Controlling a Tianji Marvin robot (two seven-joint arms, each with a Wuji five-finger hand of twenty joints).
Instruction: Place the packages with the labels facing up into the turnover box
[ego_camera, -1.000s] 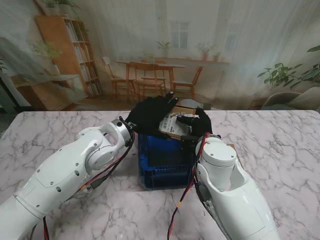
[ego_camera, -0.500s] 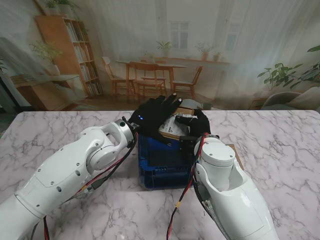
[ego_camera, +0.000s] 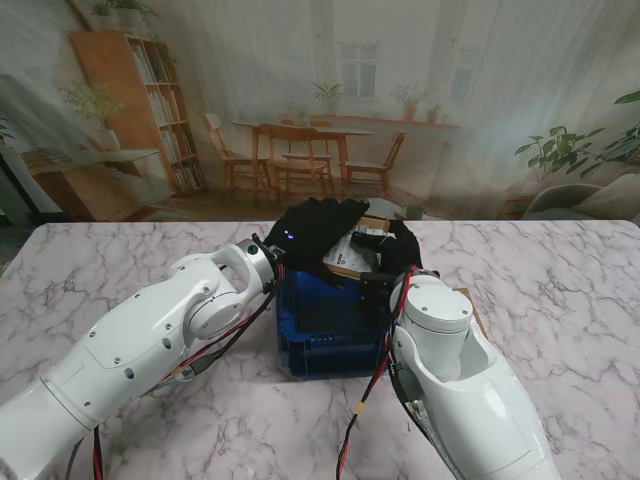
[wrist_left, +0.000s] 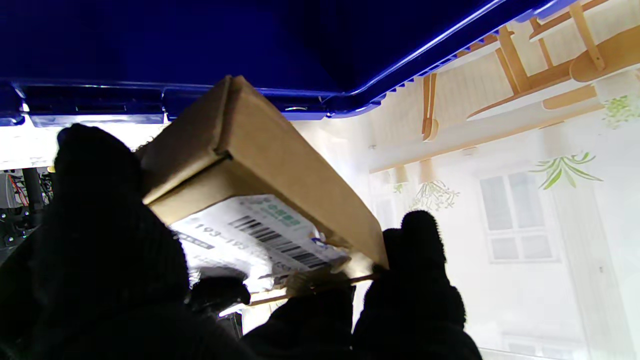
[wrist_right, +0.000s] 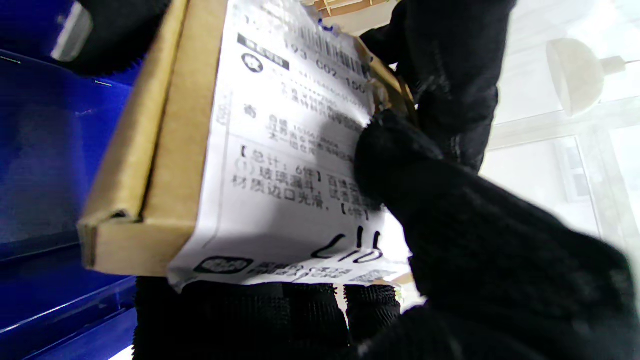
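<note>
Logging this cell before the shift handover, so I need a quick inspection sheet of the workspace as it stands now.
Surface: white marble-pattern table, bare where visible.
Job's things: cardboard package with white label showing, held over the far end of the blue turnover box; not yet set down.
Clutter: a brown flat thing beside the right arm, mostly hidden.
Robot hands: left robot hand and right robot hand, black-gloved, the right gripping the package, the left still closing around it.
Cables: red and black wires hanging along both arms.
Surroundings: printed room backdrop behind the table.

Matt cardboard package (wrist_right: 150, 165) — glossy plastic box (ego_camera: 330, 320)
</note>
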